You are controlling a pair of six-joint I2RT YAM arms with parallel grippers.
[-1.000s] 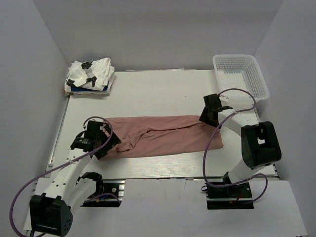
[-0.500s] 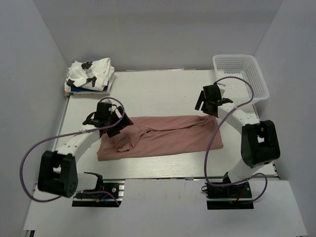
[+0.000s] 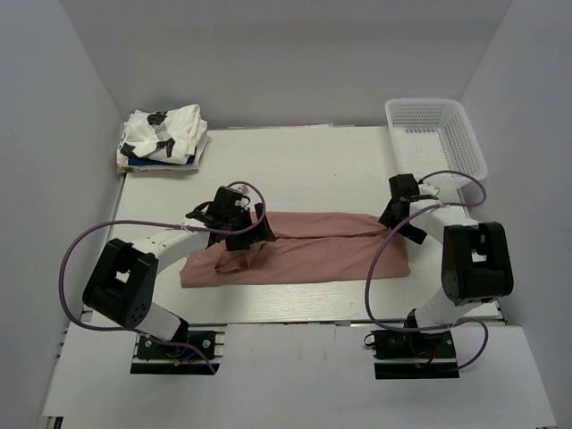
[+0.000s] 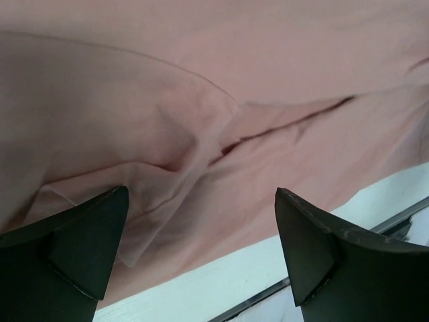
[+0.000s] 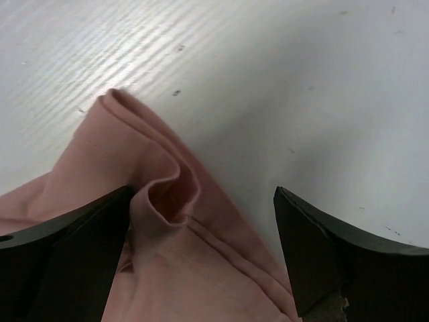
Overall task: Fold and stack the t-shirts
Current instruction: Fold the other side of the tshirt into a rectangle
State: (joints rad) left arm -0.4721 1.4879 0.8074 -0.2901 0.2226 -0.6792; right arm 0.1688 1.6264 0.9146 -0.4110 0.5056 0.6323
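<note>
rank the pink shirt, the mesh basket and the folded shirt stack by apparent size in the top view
pink shirt: clearly largest
mesh basket
folded shirt stack: only slightly smaller than the basket

Blue t-shirt (image 3: 143, 163), only a sliver beneath the white t-shirt (image 3: 164, 130).

The white table (image 3: 304, 170) shows a faint streaked grain in the right wrist view. 3 things rest on it. A dusty-pink t-shirt (image 3: 313, 250) lies as a long folded band across the near middle, running left to right, its right end bunched into a small fold. At the far left corner sits a folded stack, a white t-shirt with black print (image 3: 165, 130) over a blue t-shirt (image 3: 147, 164). A white mesh basket (image 3: 394, 134) stands at the far right corner.
</note>
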